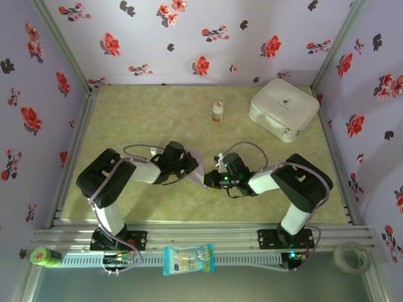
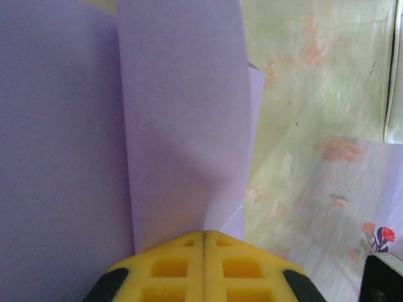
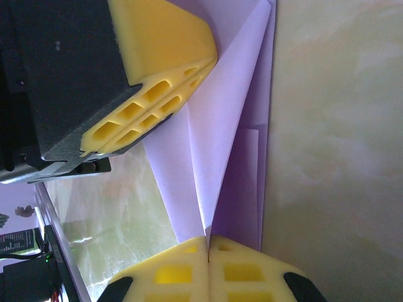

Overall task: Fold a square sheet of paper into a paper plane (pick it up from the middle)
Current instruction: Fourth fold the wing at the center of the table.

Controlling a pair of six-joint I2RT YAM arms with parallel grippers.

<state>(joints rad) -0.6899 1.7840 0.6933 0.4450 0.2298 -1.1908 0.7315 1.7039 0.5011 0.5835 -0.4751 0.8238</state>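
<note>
I am clamping my left end effector (image 2: 203, 234) and right end effector (image 3: 208, 239) on the creased sheet of paper (image 3: 217, 151) between them, folding seemingly half-done.

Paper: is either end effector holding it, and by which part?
Both. The left end effector and right end effector are each shut on the folded lavender paper, pinching opposite ends.

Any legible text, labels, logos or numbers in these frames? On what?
Nothing legible.
white case: small dark mark on lid, too small to read.
small bottle: label blurred.
snack packet: print too small to read.
lavender paper: plain, unmarked.
</note>
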